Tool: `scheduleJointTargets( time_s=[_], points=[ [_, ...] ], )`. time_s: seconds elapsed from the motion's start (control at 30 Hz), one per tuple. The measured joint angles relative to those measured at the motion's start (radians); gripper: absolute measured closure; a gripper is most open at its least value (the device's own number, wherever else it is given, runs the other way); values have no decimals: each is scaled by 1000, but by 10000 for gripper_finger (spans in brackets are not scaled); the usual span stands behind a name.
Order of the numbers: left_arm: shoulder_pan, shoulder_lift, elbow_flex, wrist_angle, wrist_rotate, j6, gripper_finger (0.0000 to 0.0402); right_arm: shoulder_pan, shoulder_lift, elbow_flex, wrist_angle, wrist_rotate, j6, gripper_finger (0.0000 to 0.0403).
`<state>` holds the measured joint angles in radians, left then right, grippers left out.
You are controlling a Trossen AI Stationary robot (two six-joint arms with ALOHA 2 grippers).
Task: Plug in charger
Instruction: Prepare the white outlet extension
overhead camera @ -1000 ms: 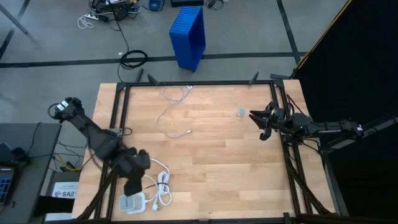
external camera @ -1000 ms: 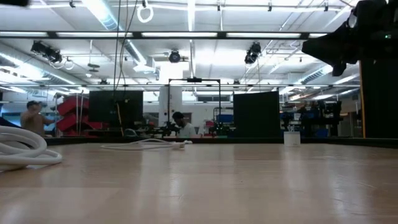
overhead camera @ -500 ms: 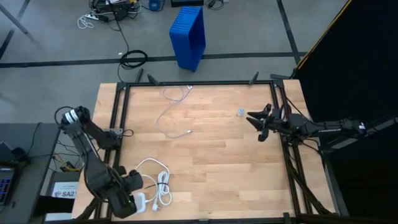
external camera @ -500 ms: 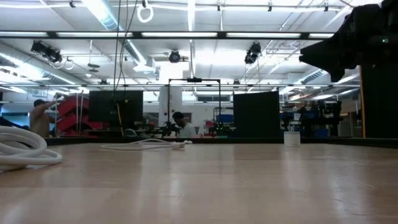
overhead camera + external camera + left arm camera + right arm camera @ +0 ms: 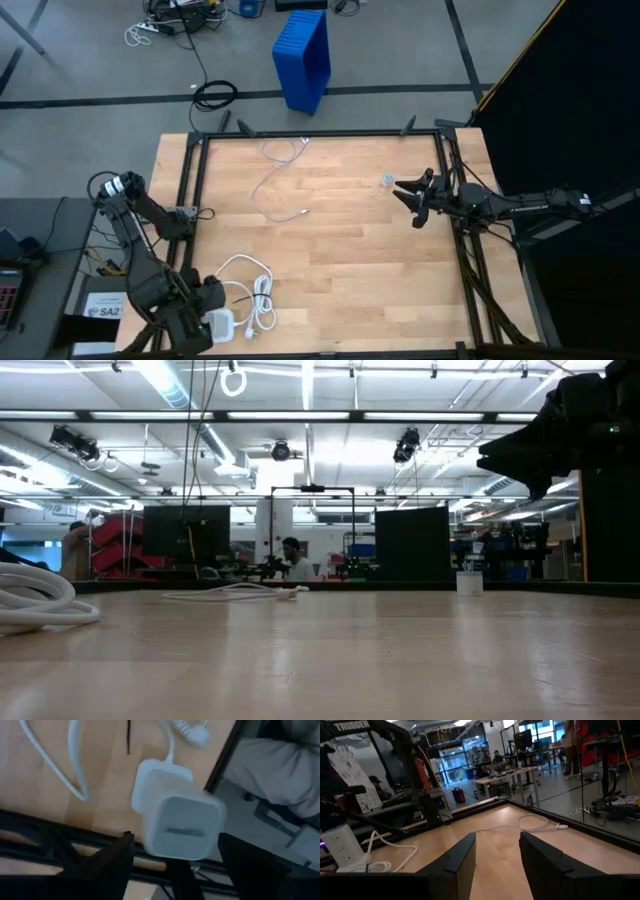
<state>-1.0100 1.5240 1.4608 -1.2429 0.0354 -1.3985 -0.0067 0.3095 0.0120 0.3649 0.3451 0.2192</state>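
The charger (image 5: 219, 323) is a pale grey-white rounded brick lying on the table by its near-left corner. Its thick white cord (image 5: 255, 290) loops beside it toward the right. My left gripper (image 5: 203, 318) hovers at the charger's left side. In the left wrist view it is open (image 5: 182, 865), with the charger (image 5: 177, 817) showing between and beyond its two dark fingers; I see no touch. My right gripper (image 5: 410, 196) hovers open near the table's right edge, above the wood (image 5: 495, 857).
A thin white cable (image 5: 275, 180) lies on the far-left part of the table. A small pale object (image 5: 388, 180) stands close to my right gripper. Black frame rails (image 5: 190, 200) run along the table's edges. A blue crate (image 5: 303, 55) stands on the floor beyond.
My left arm has swung from above the cord toward the table's near-left corner, so its gripper now hovers beside the charger. My right gripper has crept a little toward the table's left. The charger and its cord have stayed put.
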Motion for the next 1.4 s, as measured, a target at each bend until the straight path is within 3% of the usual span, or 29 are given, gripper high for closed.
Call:
scheduleJointTargets(
  time_s=[0.1,0.3,0.47,0.77,1.4],
  points=[
    [-7,38,-4,15,-12,24,94,0,2,0,0,0,0,263],
    [-6,129,-14,-59,87,80,89,0,3,0,-2,0,25,251],
    [-6,146,-8,43,109,100,89,0,3,0,-2,0,35,244],
    [-6,155,63,-3,19,103,89,0,3,0,-1,0,36,246],
    [-18,153,59,-48,73,-24,89,0,7,-1,-1,-8,38,242]
  ],
)
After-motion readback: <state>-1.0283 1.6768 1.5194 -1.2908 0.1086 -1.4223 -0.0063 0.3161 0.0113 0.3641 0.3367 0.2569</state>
